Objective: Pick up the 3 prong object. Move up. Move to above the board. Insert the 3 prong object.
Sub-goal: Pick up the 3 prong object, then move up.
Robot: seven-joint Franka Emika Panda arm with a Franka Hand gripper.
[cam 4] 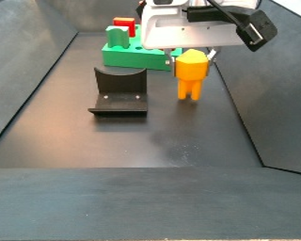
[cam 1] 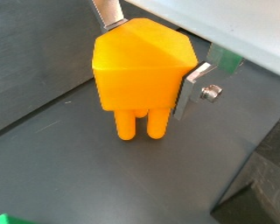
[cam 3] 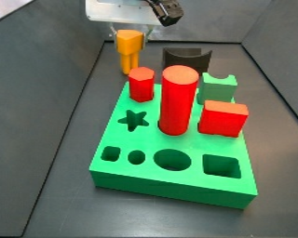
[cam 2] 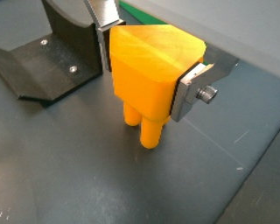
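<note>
The 3 prong object (cam 1: 136, 74) is an orange block with round prongs pointing down. It shows in both wrist views (cam 2: 152, 74) and both side views (cam 3: 128, 48) (cam 4: 191, 73). My gripper (cam 1: 149, 61) is shut on its body, one silver finger (cam 1: 189, 90) on each side. The prong tips are at or just above the dark floor; I cannot tell if they touch. The green board (cam 3: 177, 149) lies nearer the camera in a side view, with a star hole, round holes and a square hole along its front. It also shows far back in a side view (cam 4: 131, 55).
On the board stand a red cylinder, a red many-sided block, a red rectangular block and a green block (cam 3: 219, 90). The dark fixture (cam 4: 119, 91) stands beside the orange object and also shows in a wrist view (cam 2: 55, 57). Grey walls enclose the floor.
</note>
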